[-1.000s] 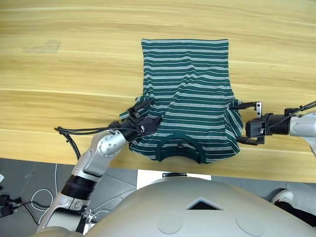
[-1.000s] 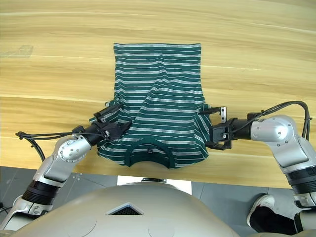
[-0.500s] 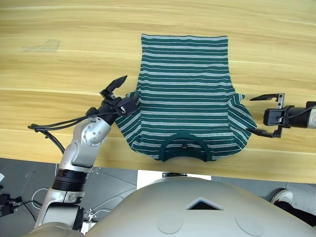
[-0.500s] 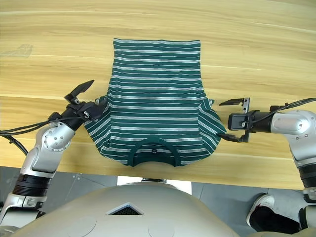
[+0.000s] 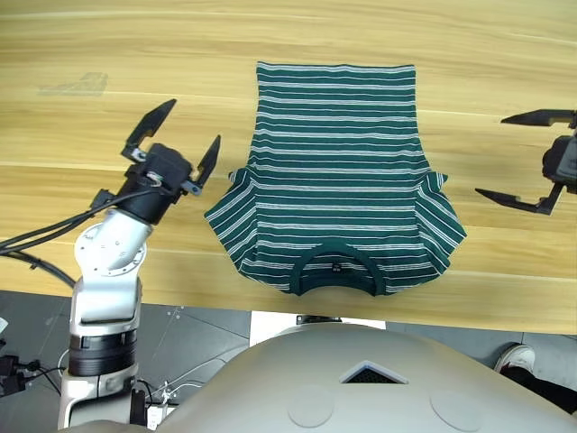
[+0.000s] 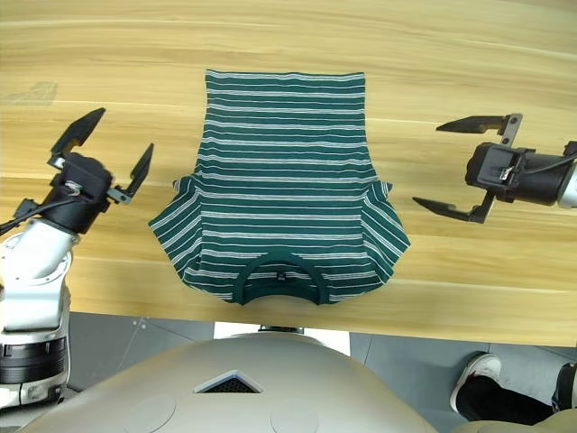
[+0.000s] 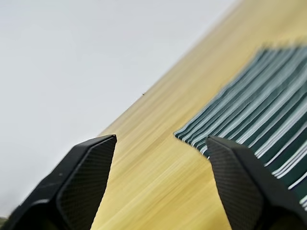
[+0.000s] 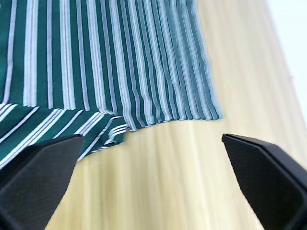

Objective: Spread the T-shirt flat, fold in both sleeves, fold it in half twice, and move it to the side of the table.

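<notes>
The T-shirt [image 5: 335, 180] lies flat on the worktop [image 5: 72, 126]. The left claw [image 5: 194, 122] is partly open and the right claw [image 6: 428, 164] is wide open (holding nothing). Next job, I think: pinch a sleeve and fold it in.

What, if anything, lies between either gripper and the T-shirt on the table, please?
Nothing visible does. The left gripper and the right gripper are both open, one off to each side of the T-shirt, with bare table between each of them and it.

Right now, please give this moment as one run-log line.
T-shirt: flat on table, sleeves not folded | left gripper: open, beside shirt | right gripper: open, beside shirt
</notes>
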### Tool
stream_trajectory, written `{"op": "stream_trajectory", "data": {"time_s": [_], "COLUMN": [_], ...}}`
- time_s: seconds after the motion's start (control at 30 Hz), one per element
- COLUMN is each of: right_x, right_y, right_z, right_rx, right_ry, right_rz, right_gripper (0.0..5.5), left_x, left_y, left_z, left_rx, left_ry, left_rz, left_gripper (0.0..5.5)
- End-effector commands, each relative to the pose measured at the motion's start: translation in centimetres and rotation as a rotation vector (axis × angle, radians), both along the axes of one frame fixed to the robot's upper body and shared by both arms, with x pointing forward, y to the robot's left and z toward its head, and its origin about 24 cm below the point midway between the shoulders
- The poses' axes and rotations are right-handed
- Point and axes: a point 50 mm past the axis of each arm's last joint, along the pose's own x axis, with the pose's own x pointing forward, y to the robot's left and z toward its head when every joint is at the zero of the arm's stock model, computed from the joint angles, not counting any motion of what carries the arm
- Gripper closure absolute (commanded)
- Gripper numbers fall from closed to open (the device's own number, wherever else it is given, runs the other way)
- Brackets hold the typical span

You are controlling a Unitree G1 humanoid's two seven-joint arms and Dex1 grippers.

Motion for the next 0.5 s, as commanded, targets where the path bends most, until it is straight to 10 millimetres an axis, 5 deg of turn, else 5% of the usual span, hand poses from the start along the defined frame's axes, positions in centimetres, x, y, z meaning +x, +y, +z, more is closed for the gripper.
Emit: {"op": "stream_trajectory", "data": {"time_s": [0.03,0.1,0.27,0.5], "right_x": [1.9,2.5,3.0,3.1], "right_y": [3.0,4.3,4.4,3.6], "right_z": [1.7,1.8,2.6,2.8], "right_rx": [0.349,0.564,0.732,0.777], "right_ry": [-0.320,-0.463,-0.694,-0.786], "right_rz": [-0.110,-0.225,-0.427,-0.527], "right_gripper": [0.15,0.15,0.15,0.15], "left_x": [-2.9,-4.2,-8.5,-8.9], "left_y": [1.0,1.8,0.0,-0.1], "left_z": [-0.1,-1.5,-6.2,-9.8], "left_rx": [-0.304,-0.434,-1.005,-1.221], "left_ry": [0.075,0.155,0.552,0.754], "left_rz": [0.151,0.300,0.532,0.675], "left_gripper": [2.04,2.04,2.04,2.04]}}
